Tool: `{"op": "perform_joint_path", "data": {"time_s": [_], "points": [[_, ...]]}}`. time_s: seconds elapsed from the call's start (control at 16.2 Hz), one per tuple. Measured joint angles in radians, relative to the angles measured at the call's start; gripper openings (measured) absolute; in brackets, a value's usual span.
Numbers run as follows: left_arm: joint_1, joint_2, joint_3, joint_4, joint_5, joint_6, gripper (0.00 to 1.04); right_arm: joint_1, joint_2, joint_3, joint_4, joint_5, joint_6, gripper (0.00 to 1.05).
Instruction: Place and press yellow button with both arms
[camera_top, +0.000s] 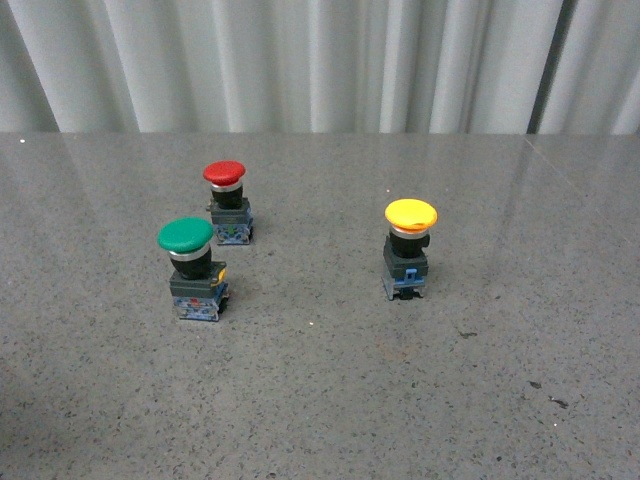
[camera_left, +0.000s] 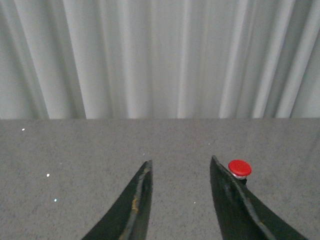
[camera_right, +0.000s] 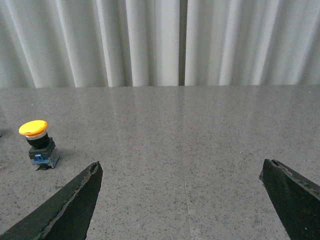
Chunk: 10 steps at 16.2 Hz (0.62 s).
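We see white pleated curtain (camera_top: 300, 60) behind grey speckled stone desk (camera_top: 320, 400). Right gripper (camera_right: 180, 167): black fingers spread wide, holding nothing. Left gripper (camera_left: 181, 161): black fingers moderately apart, also empty. We find yellow mushroom-capped push button (camera_top: 409, 248) upright on desk, right of centre, well apart from green-capped button (camera_top: 190, 265) and red-capped button (camera_top: 226, 200) at left. Neither gripper touches it.

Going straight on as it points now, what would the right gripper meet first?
Probably nothing: ahead of the right gripper lies only bare table up to the curtain. The yellow button stands aside, outside its open fingers.
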Motion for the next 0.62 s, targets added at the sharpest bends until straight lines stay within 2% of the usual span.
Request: {"op": "perform_joint_path", "data": {"time_s": [0.19, 0.62], "points": [[0.002, -0.076, -0.138, 0.023, -0.002, -0.011, 0.02, 0.000, 0.000, 0.000, 0.000, 0.000, 0.000, 0.98], [0.002, -0.269, -0.291, -0.002, -0.002, -0.010, 0.02, 0.000, 0.000, 0.000, 0.000, 0.000, 0.000, 0.98]]}}
